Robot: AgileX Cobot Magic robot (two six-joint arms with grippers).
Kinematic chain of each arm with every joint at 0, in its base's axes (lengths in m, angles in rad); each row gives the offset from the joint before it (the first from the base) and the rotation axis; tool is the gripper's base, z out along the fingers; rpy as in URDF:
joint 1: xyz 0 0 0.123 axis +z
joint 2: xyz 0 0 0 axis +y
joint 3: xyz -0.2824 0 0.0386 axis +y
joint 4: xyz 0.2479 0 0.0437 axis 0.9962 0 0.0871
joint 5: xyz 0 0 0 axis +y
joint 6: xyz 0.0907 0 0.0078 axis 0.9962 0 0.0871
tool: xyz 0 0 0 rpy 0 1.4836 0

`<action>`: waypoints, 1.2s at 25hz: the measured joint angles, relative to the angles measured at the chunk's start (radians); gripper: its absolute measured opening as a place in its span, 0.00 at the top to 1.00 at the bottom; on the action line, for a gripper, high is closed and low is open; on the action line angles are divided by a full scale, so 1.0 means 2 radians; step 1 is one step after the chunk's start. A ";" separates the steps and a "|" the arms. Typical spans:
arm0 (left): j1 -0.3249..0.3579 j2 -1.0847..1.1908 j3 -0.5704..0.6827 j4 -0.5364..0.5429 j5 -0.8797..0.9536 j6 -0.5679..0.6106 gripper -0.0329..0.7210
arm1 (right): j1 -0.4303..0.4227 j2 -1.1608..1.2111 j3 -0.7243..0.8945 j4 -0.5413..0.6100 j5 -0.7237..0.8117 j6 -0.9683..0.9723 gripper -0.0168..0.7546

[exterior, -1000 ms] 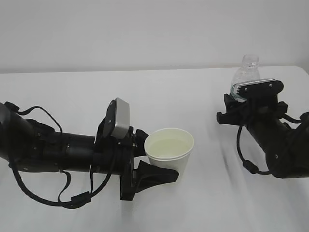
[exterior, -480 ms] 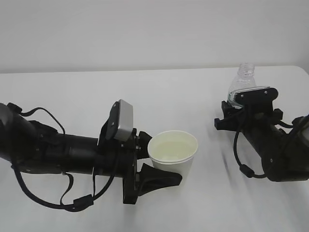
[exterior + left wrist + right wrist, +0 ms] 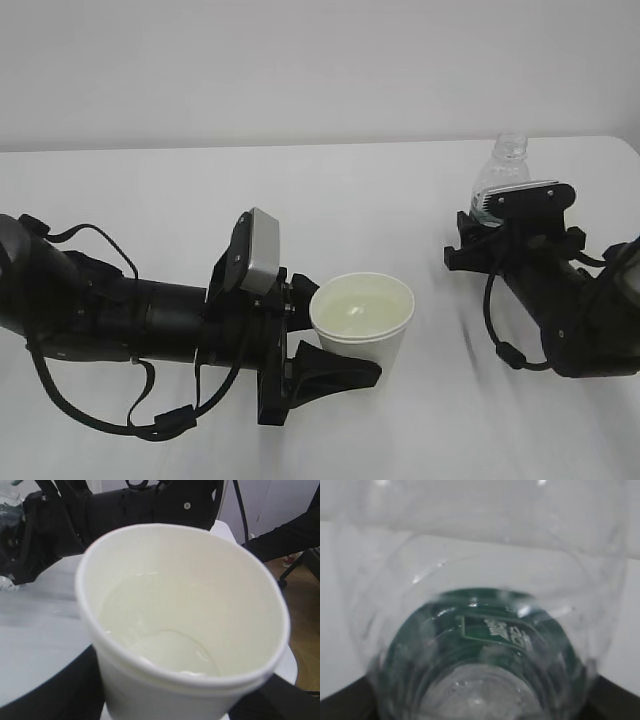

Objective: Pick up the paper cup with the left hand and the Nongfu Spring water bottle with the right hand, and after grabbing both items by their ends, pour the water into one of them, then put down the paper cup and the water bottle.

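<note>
Left tool [image 3: 335, 350] clamps paper cup [image 3: 362, 322] mid-table; right tool's [image 3: 500, 235] grip on bottle [image 3: 497, 180] unclear

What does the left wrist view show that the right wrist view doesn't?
Only the left wrist view: the paper cup from above, with water pooled in its cream inside, and the table beneath it. Only the right wrist view: the Nongfu Spring water bottle filling the picture, its green label showing through the clear plastic. Both share: one container seen close up.

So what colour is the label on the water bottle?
Dark green label with white print, clearest in the right wrist view.
</note>
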 joint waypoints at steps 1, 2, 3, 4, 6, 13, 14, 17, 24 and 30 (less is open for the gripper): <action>0.000 0.000 0.000 0.000 0.000 0.000 0.33 | 0.000 0.002 0.000 0.000 0.000 0.000 0.31; 0.000 0.000 0.000 0.000 0.000 0.000 0.33 | 0.000 0.005 0.000 0.001 -0.002 0.000 0.29; 0.000 0.000 0.000 0.000 0.000 0.000 0.33 | 0.000 0.009 0.000 0.002 -0.005 0.000 0.26; 0.000 0.000 0.000 0.000 0.000 0.000 0.33 | 0.000 0.010 0.000 0.002 -0.008 0.000 0.24; 0.000 0.000 0.000 -0.001 0.000 0.000 0.33 | 0.000 0.013 0.000 0.002 -0.009 0.000 0.21; 0.000 0.000 0.000 -0.006 0.000 0.000 0.33 | 0.000 0.013 0.000 0.003 -0.013 0.000 0.20; 0.000 0.000 0.000 -0.006 0.000 0.000 0.33 | 0.000 0.013 0.001 0.003 -0.013 0.000 0.20; 0.000 0.000 0.000 -0.007 0.000 0.000 0.33 | 0.000 0.009 0.008 0.003 -0.013 0.000 0.20; 0.000 0.000 0.000 -0.018 0.000 0.000 0.33 | 0.000 -0.022 0.037 0.003 -0.014 0.000 0.20; 0.000 0.000 0.000 -0.023 0.000 0.001 0.33 | 0.000 -0.045 0.069 0.003 -0.014 0.000 0.20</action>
